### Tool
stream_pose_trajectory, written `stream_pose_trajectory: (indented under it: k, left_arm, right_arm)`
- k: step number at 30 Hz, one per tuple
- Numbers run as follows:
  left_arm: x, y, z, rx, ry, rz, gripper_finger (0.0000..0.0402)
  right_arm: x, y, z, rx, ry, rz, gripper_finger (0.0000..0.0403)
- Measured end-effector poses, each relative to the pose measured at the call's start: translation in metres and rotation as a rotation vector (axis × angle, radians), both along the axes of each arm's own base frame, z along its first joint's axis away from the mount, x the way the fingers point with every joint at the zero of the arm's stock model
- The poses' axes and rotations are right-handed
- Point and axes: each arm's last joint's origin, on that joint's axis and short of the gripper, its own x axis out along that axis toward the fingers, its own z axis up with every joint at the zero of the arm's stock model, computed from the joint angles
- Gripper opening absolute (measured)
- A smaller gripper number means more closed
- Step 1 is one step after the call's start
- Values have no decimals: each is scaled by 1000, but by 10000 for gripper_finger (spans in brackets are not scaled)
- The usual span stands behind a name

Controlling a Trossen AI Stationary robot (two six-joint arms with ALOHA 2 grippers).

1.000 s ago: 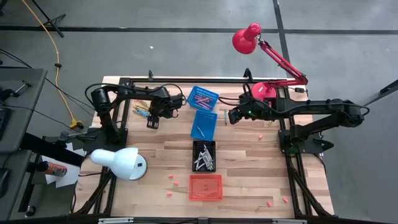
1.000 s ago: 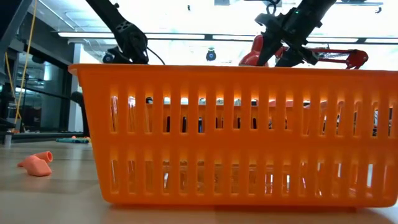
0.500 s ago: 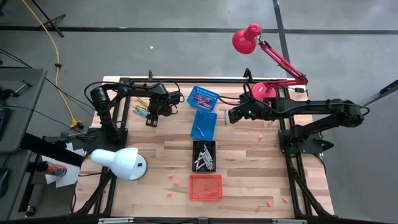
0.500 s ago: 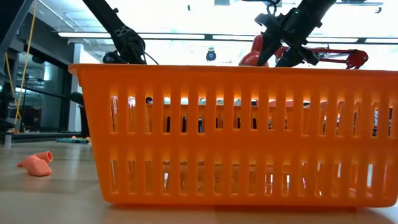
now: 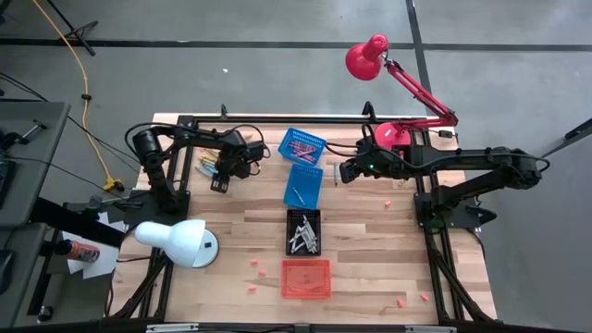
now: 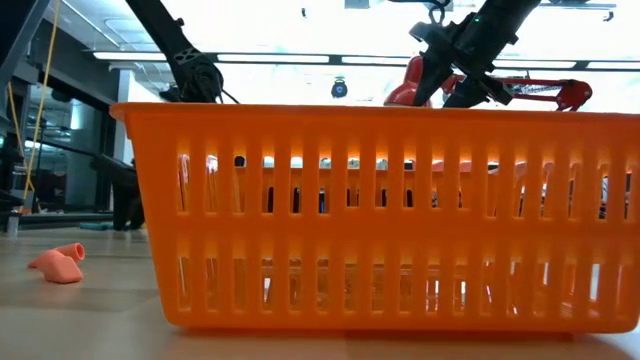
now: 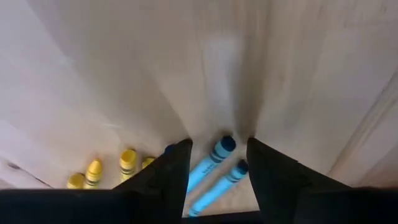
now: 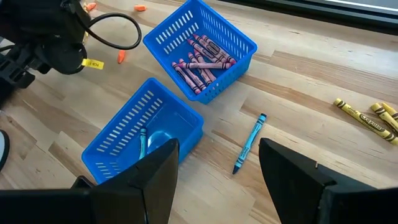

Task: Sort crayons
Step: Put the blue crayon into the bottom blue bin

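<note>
Sitting nearest in the low view: an orange basket point(image 6: 375, 215), with a stubby pink bit point(image 6: 57, 263) lying at its 9 o'clock on the wooden surface point(image 5: 370, 245). Seen from above, lining up beyond it toward 12 o'clock: a black basket point(image 5: 303, 230) holding grey crayons point(image 5: 302, 240), then a blue basket point(image 5: 303, 185), then a second blue basket point(image 5: 302, 145) holding pink crayons point(image 8: 202, 59).

Reaching in from 9 o'clock with its elbow folded back, pointing down at the far-left part of the surface: the left end effector point(image 5: 222, 180). Standing spread apart with nothing clamped, its dark fingers point(image 7: 171, 177) straddling a blue crayon point(image 7: 208, 167), with a second blue crayon point(image 7: 217, 186) just beside it and yellow crayons point(image 7: 112, 169) near. Touching or not: cannot tell.

Stretching in from 3 o'clock nearly straight and level, hovering at 3 o'clock of the nearer blue basket: the right end effector point(image 5: 340, 172), released, fingers point(image 8: 301, 180) wide with nothing between them. Lying loose on the surface ahead of it: one more blue crayon point(image 8: 249, 142), with further yellow crayons point(image 8: 367, 118) well apart.

Showing on a cable of the left arm: a small yellow tag point(image 8: 91, 63), its print too small for reading.
</note>
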Motion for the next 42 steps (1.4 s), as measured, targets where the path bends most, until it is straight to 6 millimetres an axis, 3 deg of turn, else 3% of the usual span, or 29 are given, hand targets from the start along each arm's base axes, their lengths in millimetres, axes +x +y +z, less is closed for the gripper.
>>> stream_pose_trajectory:
  k: [5,11,15,24,28,35,38,42]
  left_arm:
    - [0,4,-1,-21,-1,-95,121]
    - [1,5,0,-19,-13,-111,21]
    - [2,1,7,-15,-60,-81,12]
    - [2,-18,65,-23,-437,79,2]
    - [0,-27,103,1,-717,218,1]
    - [15,-44,173,-57,-1512,484,1]
    - [23,-57,183,-137,-1775,542,1]
    - [29,-75,181,-199,-1918,570,0]
  right_arm:
    - [0,0,0,0,0,0,217]
    - [0,1,0,4,0,10,217]
    - [1,5,0,-5,7,37,217]
    - [1,8,0,-25,22,74,217]
    - [2,8,0,-39,24,94,217]
    - [11,10,8,-76,-49,260,217]
    - [16,11,14,-99,-118,361,217]
    - [24,14,24,-133,-232,501,217]
